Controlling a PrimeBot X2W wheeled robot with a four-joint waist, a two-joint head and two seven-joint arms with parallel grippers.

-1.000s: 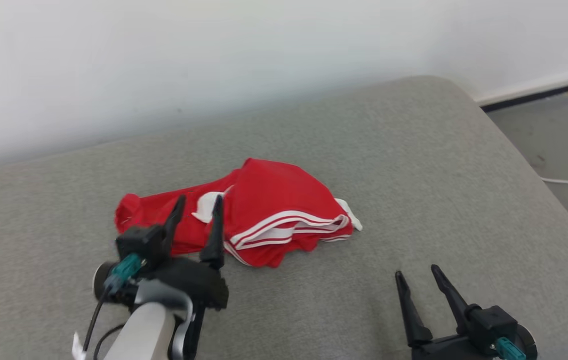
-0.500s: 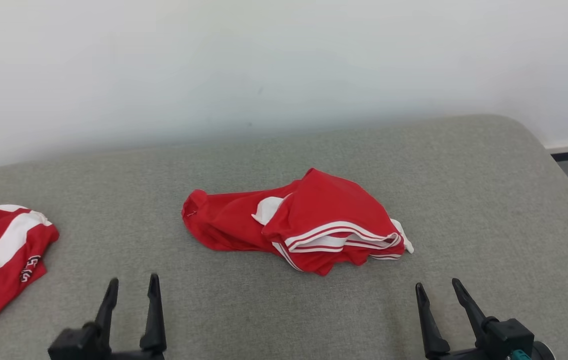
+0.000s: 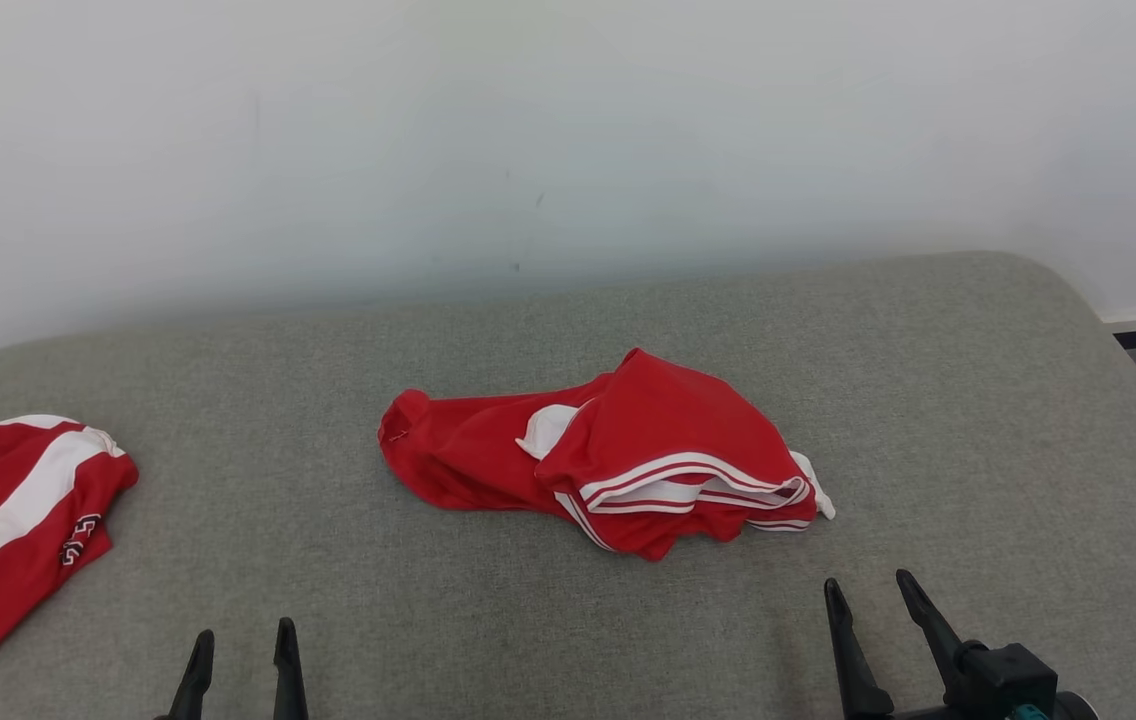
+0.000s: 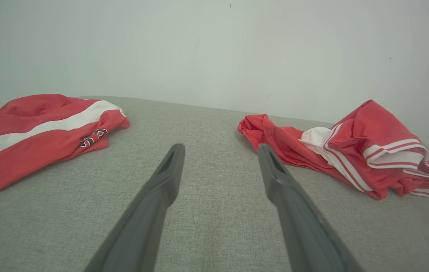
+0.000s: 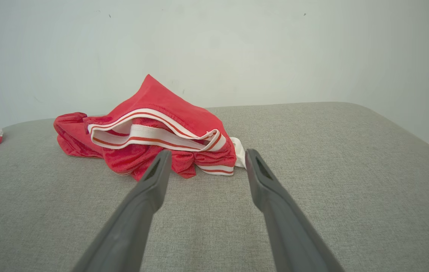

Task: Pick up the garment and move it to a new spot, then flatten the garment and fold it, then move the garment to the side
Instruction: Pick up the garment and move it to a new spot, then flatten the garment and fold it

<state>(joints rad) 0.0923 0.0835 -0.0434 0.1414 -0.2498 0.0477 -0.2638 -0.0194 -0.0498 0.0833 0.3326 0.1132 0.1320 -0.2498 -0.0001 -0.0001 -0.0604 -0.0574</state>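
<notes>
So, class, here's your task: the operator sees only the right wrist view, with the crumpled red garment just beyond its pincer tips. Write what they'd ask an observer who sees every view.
Operator: Where is the left pincer?
Observer: It is open over bare grey cushion, holding nothing.
Operator: What lies at my far left edge?
Observer: A second garment, red with a broad white band and dark lettering near its edge.
Operator: What's behind the peak of the crumpled garment?
Observer: Bare grey cushion, then the wall.
</notes>
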